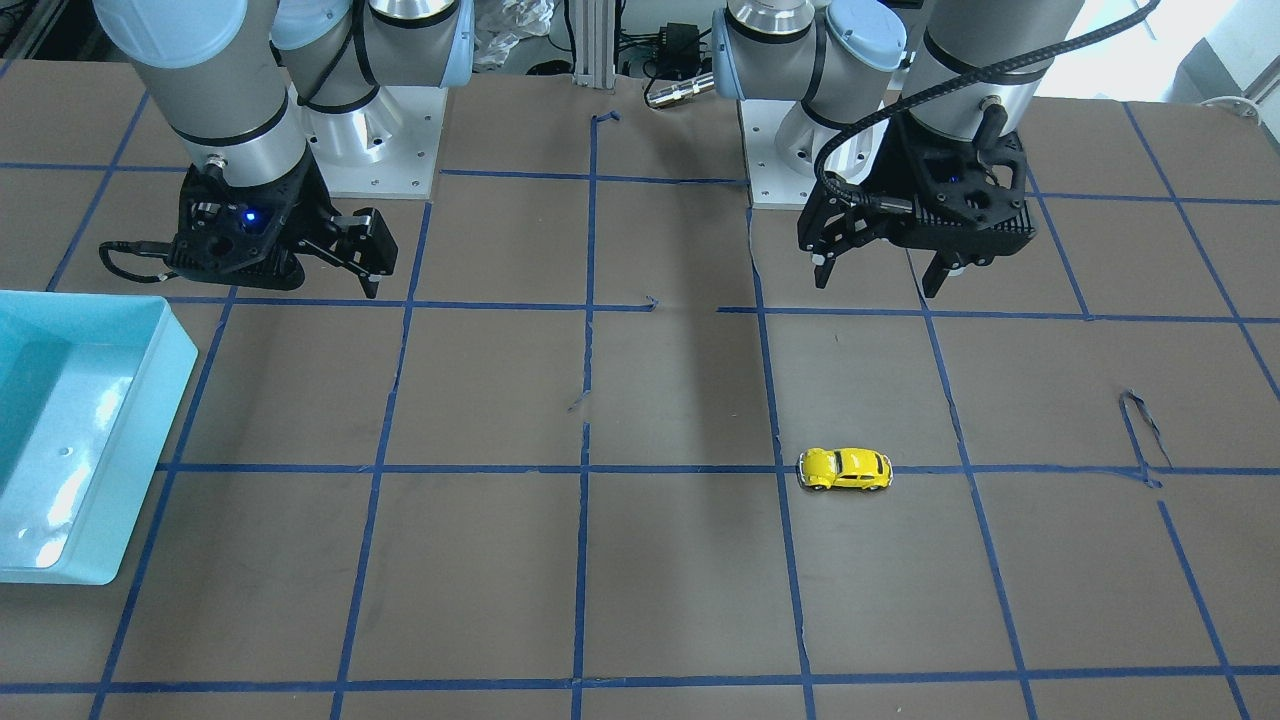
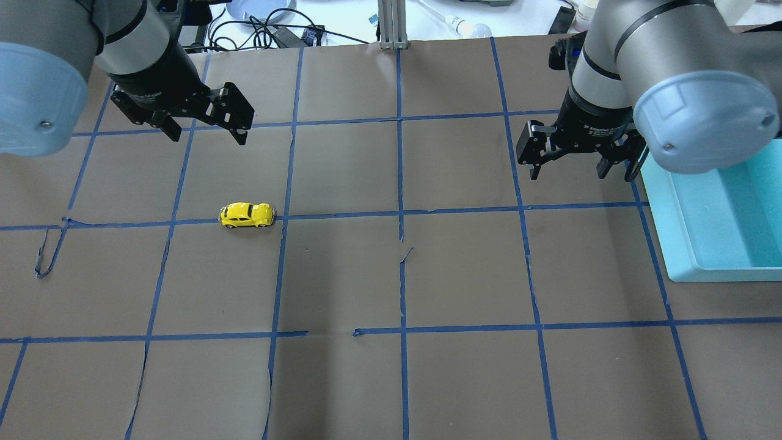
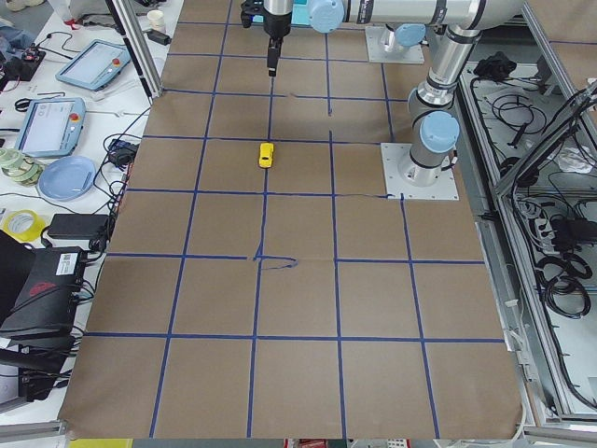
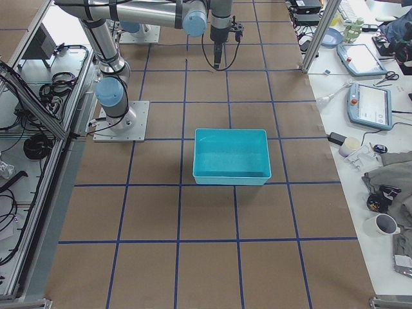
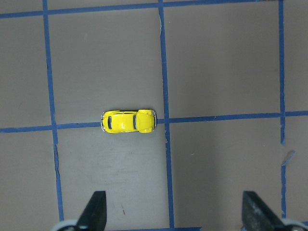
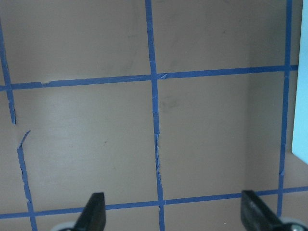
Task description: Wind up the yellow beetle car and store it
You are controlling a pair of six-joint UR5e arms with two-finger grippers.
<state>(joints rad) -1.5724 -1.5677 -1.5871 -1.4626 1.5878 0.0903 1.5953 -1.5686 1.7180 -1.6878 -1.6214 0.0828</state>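
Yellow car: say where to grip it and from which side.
Pinch the yellow car across its long sides, coming down from above. It stands on its wheels, lengthwise along a tape line; the rounded roof and ends would likely slip. The open left gripper is nearest.

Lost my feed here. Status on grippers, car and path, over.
Left gripper open, empty, raised. Right gripper open, empty, near teal bin. Yellow beetle car sitting on tape line, untouched. No obstacle seen near it.

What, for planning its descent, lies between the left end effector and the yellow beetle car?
Only bare taped table separates left end effector from yellow beetle car, shown in the left wrist view.
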